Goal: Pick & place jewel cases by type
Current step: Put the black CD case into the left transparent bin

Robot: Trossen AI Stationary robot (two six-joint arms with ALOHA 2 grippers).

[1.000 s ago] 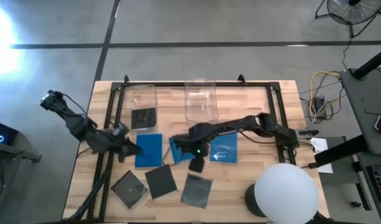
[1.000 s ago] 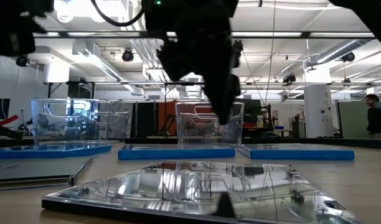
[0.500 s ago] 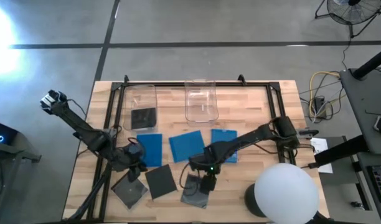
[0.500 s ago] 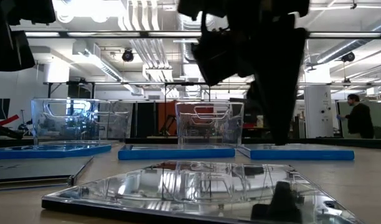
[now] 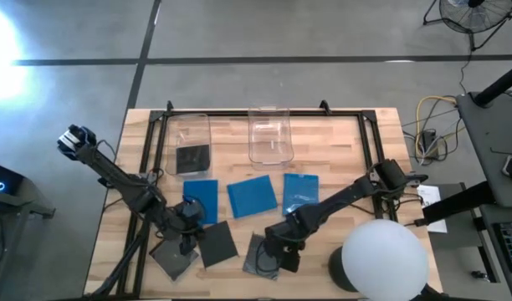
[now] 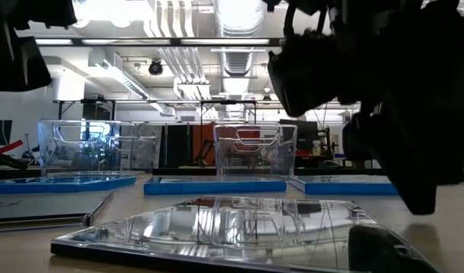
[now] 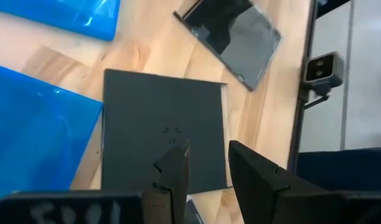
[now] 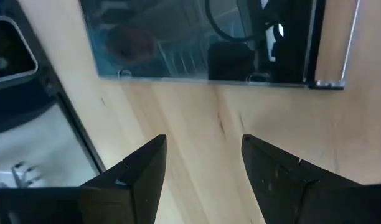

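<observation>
Your right gripper [image 5: 279,261] has swung from the blue cases [image 5: 253,196] to the front grey case [image 5: 262,254], jaws spread, empty. Left gripper [image 5: 186,246], jaws narrowly apart, hovers over another dark case [image 5: 215,243] on the worktop [image 5: 340,150].

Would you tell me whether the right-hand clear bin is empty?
Empty: the right-hand clear rectangular plastic bin shows only bare wood through it.

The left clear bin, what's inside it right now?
One dark case lies flat on the floor of the left bin, at its near end. The rest of the bin's floor shows bare. Whether a second case sits beneath that one cannot be seen.
</observation>
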